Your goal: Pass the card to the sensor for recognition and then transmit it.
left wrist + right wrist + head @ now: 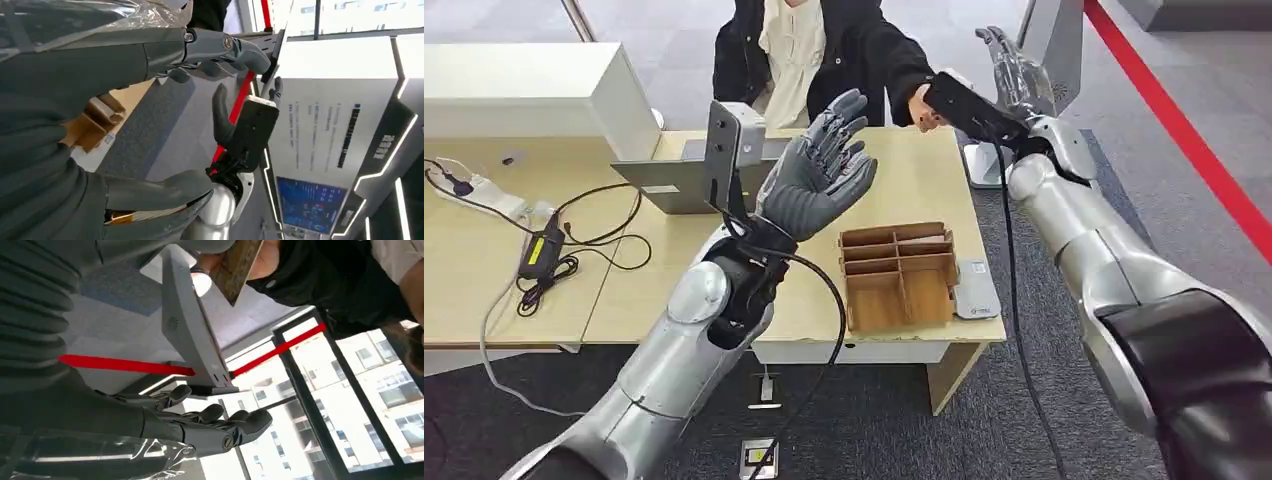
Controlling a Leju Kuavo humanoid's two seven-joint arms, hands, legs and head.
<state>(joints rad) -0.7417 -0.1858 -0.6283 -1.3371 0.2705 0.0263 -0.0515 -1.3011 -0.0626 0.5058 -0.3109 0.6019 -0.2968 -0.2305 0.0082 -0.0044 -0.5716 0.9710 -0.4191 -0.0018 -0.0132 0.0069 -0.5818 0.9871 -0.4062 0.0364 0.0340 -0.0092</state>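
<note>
One wooden divider tray (897,276) beside sensor (976,290).

Wooden organiser (896,276) on table (924,180)

Silver arms (1074,225) with black joint bands — a black cable ran along each. Left hand (819,170) grey, ribbed at the palm, darker fingers (849,110); right hand (1014,70) likewise grey. Small round screws showed at the knuckles.
</note>
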